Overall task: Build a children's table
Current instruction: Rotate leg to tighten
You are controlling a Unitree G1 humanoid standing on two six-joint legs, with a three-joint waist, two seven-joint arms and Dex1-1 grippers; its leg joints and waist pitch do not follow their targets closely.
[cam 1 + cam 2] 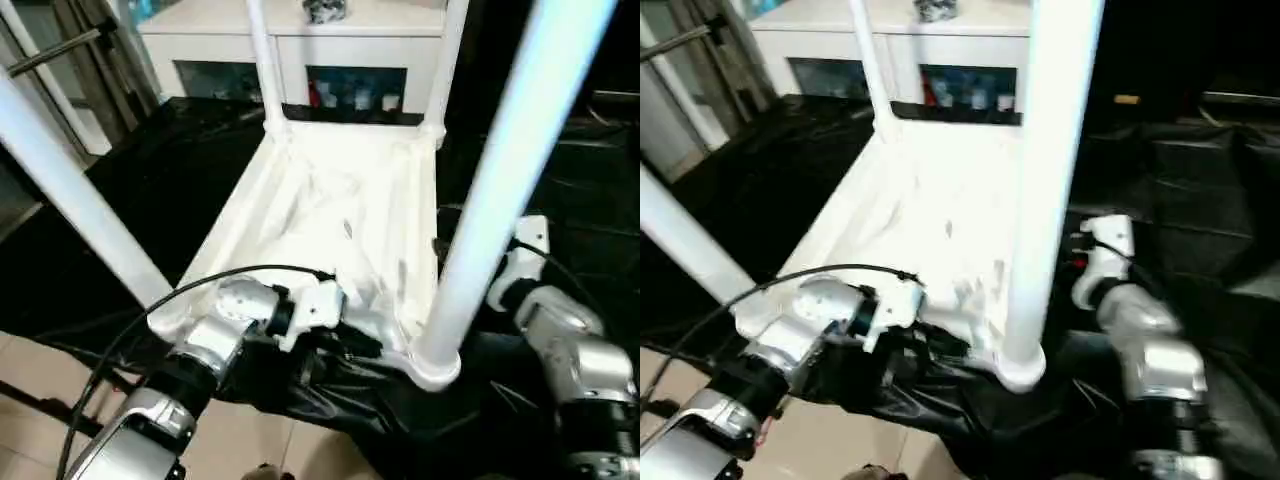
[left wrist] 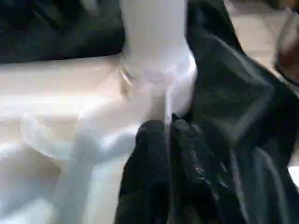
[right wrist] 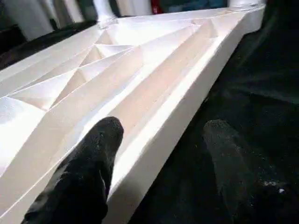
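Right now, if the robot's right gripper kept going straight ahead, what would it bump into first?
Probably the tabletop: the open right gripper straddles its long side rim, one finger over the ribs, one over the black cloth.

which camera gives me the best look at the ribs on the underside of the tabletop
The right wrist view: the ribs run sharply across the upturned tabletop. The head views show that underside washed out, ribs faint. The left wrist view shows a corner socket with its leg.

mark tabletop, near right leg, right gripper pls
tabletop (image 1: 330, 215): left eye view, ribbed underside, facing up.
near right leg (image 1: 505, 190): left eye view, mid-shaft of the tube.
right gripper (image 3: 161, 156): right wrist view, midway between the fingertips straddling the tabletop's edge.
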